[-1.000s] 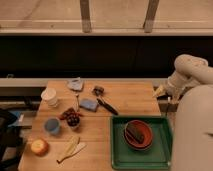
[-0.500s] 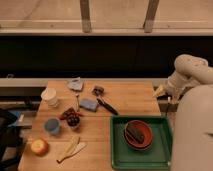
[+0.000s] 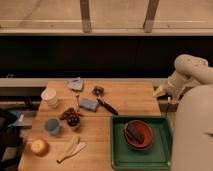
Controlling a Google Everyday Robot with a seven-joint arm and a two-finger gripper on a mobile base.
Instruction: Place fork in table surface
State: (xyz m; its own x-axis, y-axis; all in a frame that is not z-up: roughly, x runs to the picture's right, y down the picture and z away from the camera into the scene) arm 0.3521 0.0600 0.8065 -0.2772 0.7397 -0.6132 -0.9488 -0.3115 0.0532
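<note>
The fork (image 3: 77,101) is a thin silvery utensil lying on the wooden table surface (image 3: 130,100), between the white cup (image 3: 49,96) and a blue sponge (image 3: 89,104). My gripper (image 3: 161,92) hangs at the table's right edge, at the end of the white arm (image 3: 187,70), far to the right of the fork. Nothing can be made out in it.
A green tray (image 3: 119,152) at the front right holds a red bowl (image 3: 138,134). On the table lie a black-handled utensil (image 3: 107,106), a grey object (image 3: 76,84), a blue cup (image 3: 52,126), dark fruit (image 3: 72,118), an orange fruit (image 3: 39,146) and banana-like pieces (image 3: 71,148).
</note>
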